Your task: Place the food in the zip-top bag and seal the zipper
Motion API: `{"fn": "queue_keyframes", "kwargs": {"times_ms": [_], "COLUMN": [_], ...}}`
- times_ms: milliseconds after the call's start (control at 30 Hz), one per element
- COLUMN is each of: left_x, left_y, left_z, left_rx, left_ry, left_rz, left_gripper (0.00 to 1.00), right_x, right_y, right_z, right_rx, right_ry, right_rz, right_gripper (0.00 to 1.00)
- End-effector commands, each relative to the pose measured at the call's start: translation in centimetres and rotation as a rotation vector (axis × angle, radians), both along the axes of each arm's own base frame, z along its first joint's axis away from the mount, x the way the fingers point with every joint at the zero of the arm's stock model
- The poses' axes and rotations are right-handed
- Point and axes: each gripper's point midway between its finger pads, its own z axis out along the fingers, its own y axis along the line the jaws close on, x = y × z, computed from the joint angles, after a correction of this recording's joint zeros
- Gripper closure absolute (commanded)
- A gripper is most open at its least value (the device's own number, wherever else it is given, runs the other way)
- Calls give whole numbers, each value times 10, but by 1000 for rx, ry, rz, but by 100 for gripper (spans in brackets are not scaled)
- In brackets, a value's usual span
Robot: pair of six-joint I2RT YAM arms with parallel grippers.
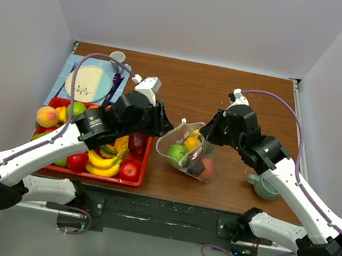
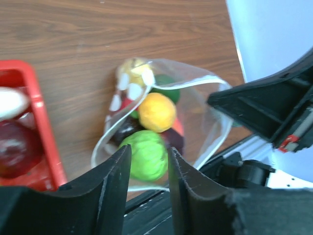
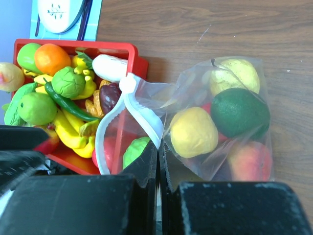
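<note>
Clear polka-dot zip-top bag (image 1: 191,154) with food (image 3: 193,131) inside lies mid-tabletop (image 1: 228,98); the right pincer (image 3: 158,149) is clamped on its mouth edge at 2 o'clock, and the left pincer (image 2: 148,155) hovers at 10 o'clock, fingers apart.

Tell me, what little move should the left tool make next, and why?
Probably lower the left tool slightly and shut it on the near rim of the zip-top bag. It hangs open over the mouth, fruit already sits inside, and the right tool is pinched on the zipper edge. Gripping both sides should let them seal it.
</note>
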Motion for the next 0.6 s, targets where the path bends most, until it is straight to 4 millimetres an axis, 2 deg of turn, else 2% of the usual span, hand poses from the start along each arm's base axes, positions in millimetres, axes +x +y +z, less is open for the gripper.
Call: {"fn": "queue_keyframes", "kwargs": {"times_ms": [0, 100, 267, 400, 567], "left_x": [-6, -10, -10, -11, -10], "left_y": [29, 31, 29, 27, 15], "left_z": [-37, -56, -74, -98, -103], "left_rx": [167, 197, 206, 240, 190], "left_ry": [32, 66, 87, 128, 122], "left_rz": [28, 25, 25, 18, -6], "left_gripper": [61, 60, 58, 52, 52], "right_x": [6, 5, 4, 3, 5], "right_y": [1, 3, 3, 2, 3], "right_z": [27, 27, 26, 26, 25], "right_rx": [21, 24, 23, 21, 19], "right_ry": [-68, -62, -59, -57, -55], "right_rz": [1, 8, 11, 7, 9], "right_gripper": [100, 100, 100, 100, 100]}}
